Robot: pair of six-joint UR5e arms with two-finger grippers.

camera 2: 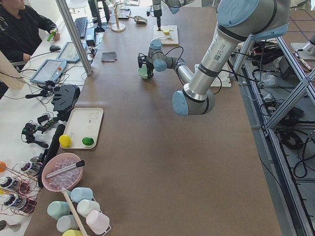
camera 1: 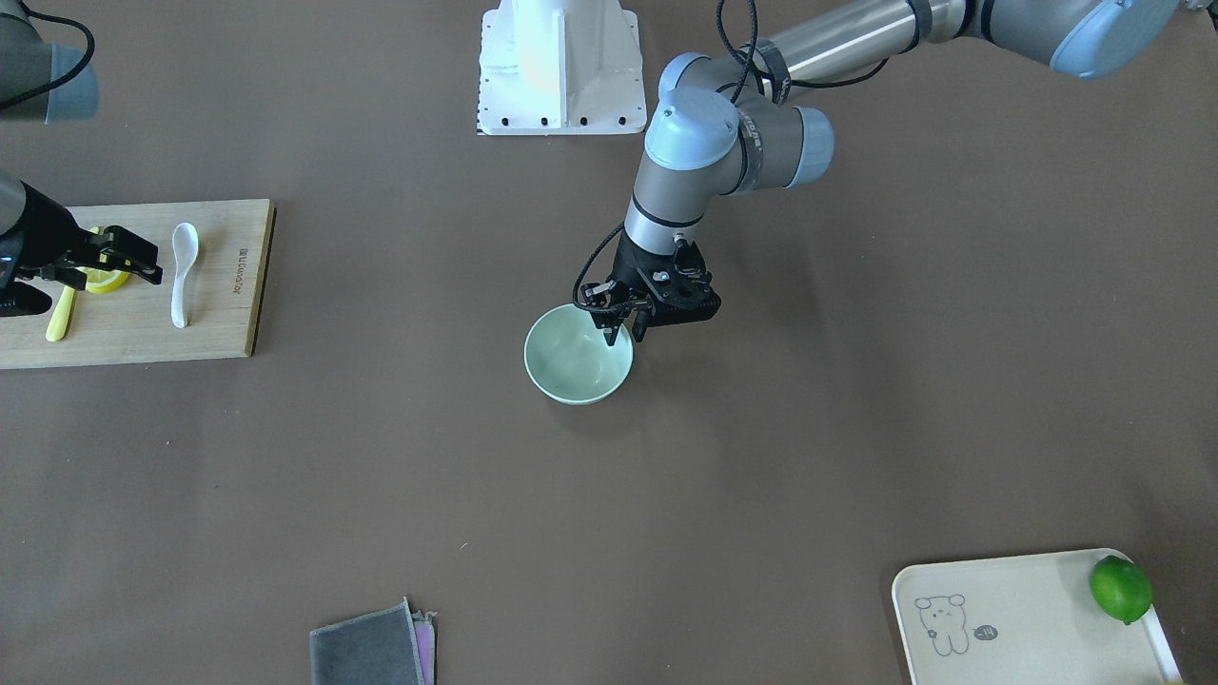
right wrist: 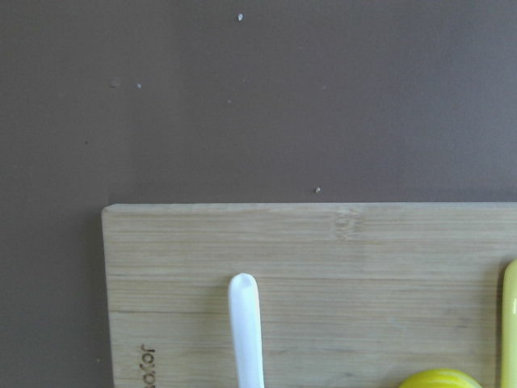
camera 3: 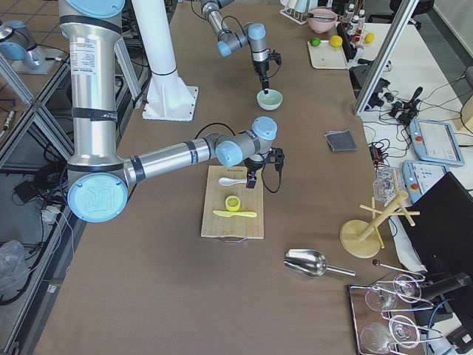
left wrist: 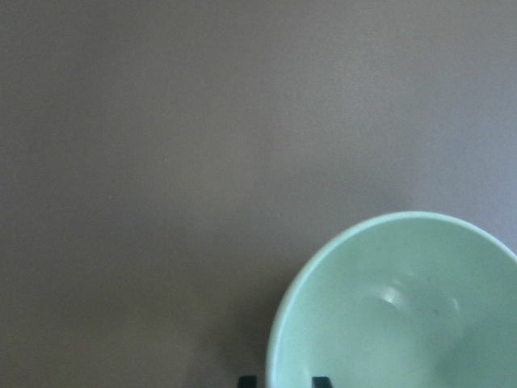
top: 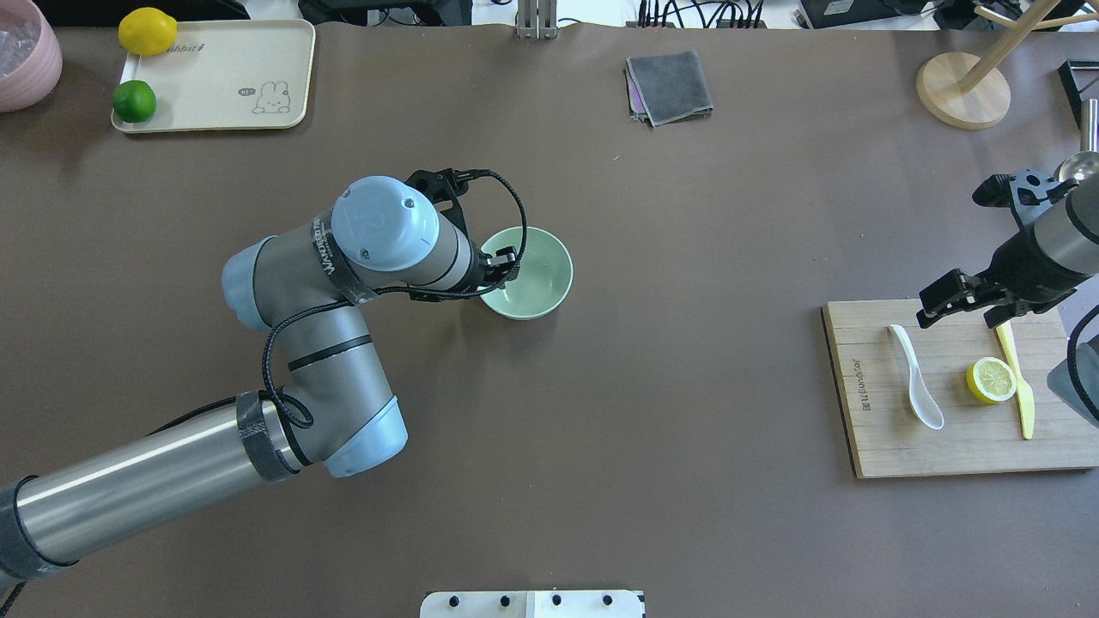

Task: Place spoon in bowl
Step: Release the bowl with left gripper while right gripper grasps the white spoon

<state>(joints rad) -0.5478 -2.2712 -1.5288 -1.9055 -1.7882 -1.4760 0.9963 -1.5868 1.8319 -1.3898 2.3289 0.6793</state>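
The left arm [top: 335,360] has silver tubes, grey joints, pale blue caps and a lettered black band. A black cable [top: 265,365] loops to its black gripper [camera 1: 626,335].

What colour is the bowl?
The bowl is pale mint green, clearest in the overhead view.

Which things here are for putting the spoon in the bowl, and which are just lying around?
For the job: small white glossy soup spoon; round mint-green bowl.
Just lying about: wooden cutting board, lemon half, yellow plastic knife, grey folded cloth, cream tray, green lime.
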